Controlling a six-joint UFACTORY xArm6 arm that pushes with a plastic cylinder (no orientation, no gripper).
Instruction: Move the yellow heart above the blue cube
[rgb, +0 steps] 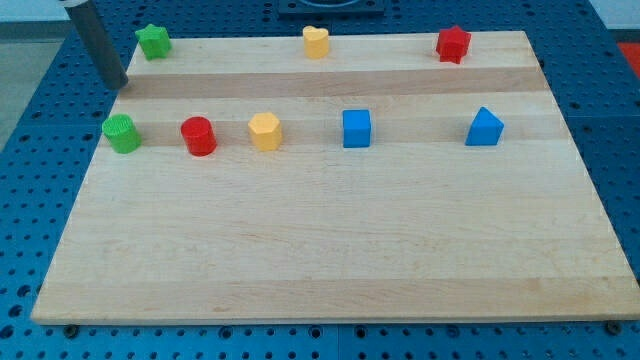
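Note:
The yellow heart (316, 42) sits at the view's top edge of the wooden board, near the middle. The blue cube (356, 128) stands in the middle row, below and a little right of the heart. My tip (122, 84) is at the view's far left, at the board's left edge, between the green star (153, 41) and the green cylinder (122, 133). It is far left of the heart and touches no block.
A red star (453, 44) sits at the top right. In the middle row stand a red cylinder (199, 136), a yellow hexagon (265, 131) and a blue triangular block (484, 127). The wooden board (330, 250) lies on a blue perforated table (30, 200).

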